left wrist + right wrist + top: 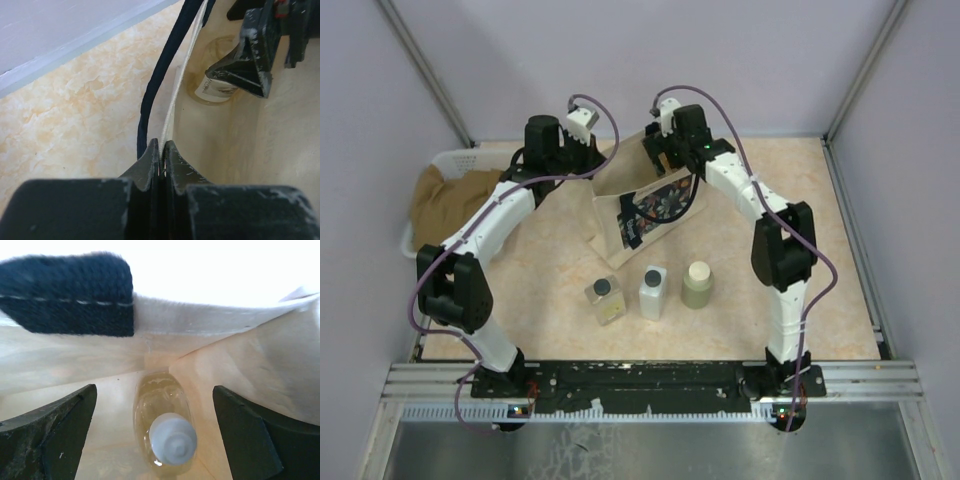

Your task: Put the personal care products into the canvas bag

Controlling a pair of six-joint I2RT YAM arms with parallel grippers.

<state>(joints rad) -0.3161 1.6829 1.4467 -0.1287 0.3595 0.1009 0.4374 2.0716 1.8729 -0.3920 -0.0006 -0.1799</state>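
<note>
The canvas bag (645, 205) stands at the table's middle back, floral panel toward me. My left gripper (161, 150) is shut on the bag's rim (172, 107) beside its navy handle (155, 95), holding the mouth open. My right gripper (155, 435) is open inside the bag's mouth (665, 150). The amber bottle with white cap (165, 425) lies inside the bag between the spread fingers, untouched. It also shows in the left wrist view (212, 90). On the table in front stand the clear square bottle (605, 298), the white rectangular bottle (652, 291) and the olive-green bottle (697, 284).
A white basket (440, 165) with brown cloth (445, 205) stands at the back left, close behind my left arm. The table's edges are bordered by lilac walls and metal posts.
</note>
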